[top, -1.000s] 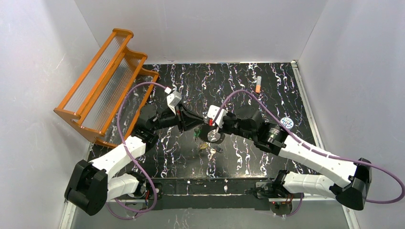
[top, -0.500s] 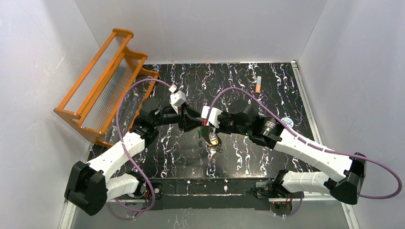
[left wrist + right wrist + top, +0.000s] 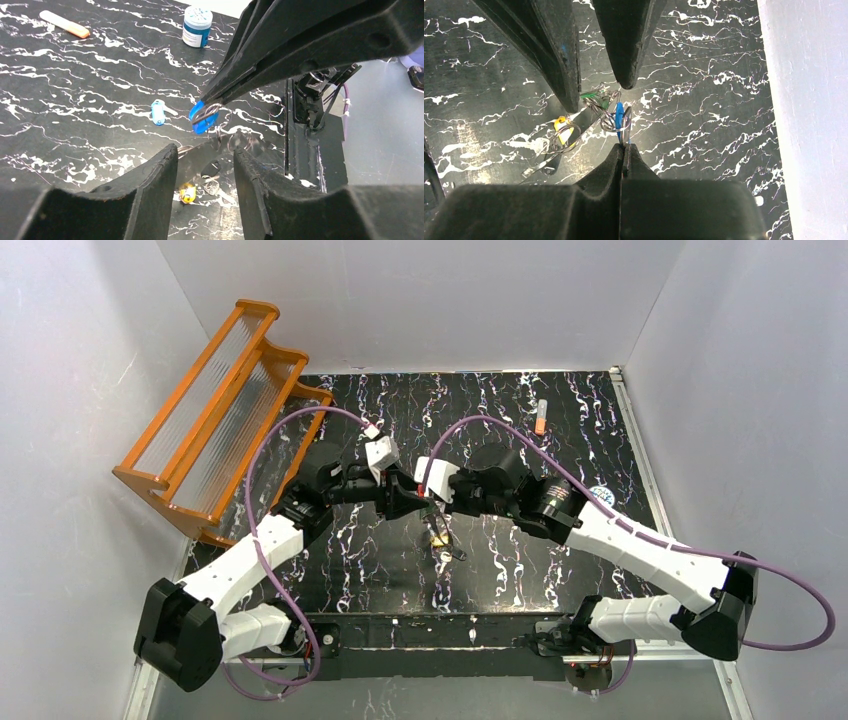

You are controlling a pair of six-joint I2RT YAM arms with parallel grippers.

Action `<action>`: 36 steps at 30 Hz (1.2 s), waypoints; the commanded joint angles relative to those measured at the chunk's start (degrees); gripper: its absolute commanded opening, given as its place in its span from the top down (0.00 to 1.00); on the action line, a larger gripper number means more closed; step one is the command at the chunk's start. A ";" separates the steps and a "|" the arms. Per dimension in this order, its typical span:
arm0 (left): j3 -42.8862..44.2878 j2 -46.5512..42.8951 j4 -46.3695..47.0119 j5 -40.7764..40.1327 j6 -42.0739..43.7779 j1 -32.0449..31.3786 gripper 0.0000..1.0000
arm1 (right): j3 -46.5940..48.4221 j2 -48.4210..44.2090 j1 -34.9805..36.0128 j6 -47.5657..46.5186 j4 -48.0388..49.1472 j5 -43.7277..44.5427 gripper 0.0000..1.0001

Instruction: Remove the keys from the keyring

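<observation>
Top external view, going left to right: an orange rack (image 3: 215,410) leans in the far left corner. Next comes the left claw (image 3: 205,150). It is partly open, and nothing is between its fingers. It points at the keys (image 3: 438,537) from just beside them. The keys hang in a bunch over the middle of the tabletop (image 3: 520,570), between the two claws. Right of them is the right claw (image 3: 625,149). It is squeezed shut on the blue key (image 3: 619,116), with a bit of the thin grey keyring (image 3: 610,125) pinched in too, so it holds the bunch up. A green key (image 3: 591,95) and a yellow key (image 3: 560,124) dangle lower on wire loops. I cannot tell if the lowest ones touch the tabletop. Farther right are a small orange-and-white tube (image 3: 541,417) and a blue-and-white disc (image 3: 196,26), both well apart from the keys.

How far along is the job? One loose blue key (image 3: 158,112) lies alone on the tabletop, so I think one key is off. The blue, green and yellow keys are still on the ring, so most of the job is left.

The tabletop is black with white streaks like marble, flat and shiny. Plain white walls (image 3: 450,300) stand on three sides.
</observation>
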 commanded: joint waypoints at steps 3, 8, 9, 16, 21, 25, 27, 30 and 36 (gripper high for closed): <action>4.04 0.63 -2.76 -0.97 4.02 -1.64 0.61 | 3.93 1.23 0.22 -0.09 1.39 0.63 0.99; 4.76 1.22 -4.38 -1.57 5.73 -1.98 0.70 | 4.20 1.77 0.31 0.04 1.14 0.51 0.99; 4.91 1.41 -4.96 -1.65 6.19 -1.99 0.73 | 4.26 1.66 0.28 -0.02 1.13 0.51 0.99; 4.87 1.95 -7.48 -1.90 8.66 -2.33 0.75 | 4.38 1.31 0.31 0.18 0.61 0.60 0.99; 5.52 2.79 -7.63 -2.07 8.65 -2.67 0.81 | 4.54 1.51 0.30 0.33 0.48 0.25 0.99; 6.30 3.54 -7.64 -1.09 8.53 -3.02 0.85 | 4.55 1.92 0.31 0.42 0.35 0.12 0.99; 6.53 3.73 -7.55 -0.53 8.53 -3.07 0.93 | 4.64 2.15 0.31 0.53 0.21 0.18 0.99; 6.18 3.36 -7.43 -0.06 8.67 -3.06 1.00 | 4.03 1.94 0.28 0.40 0.58 0.57 0.99; 3.60 2.21 -2.18 1.20 4.25 -2.69 1.00 | 0.73 -0.49 0.21 1.51 2.27 3.79 0.99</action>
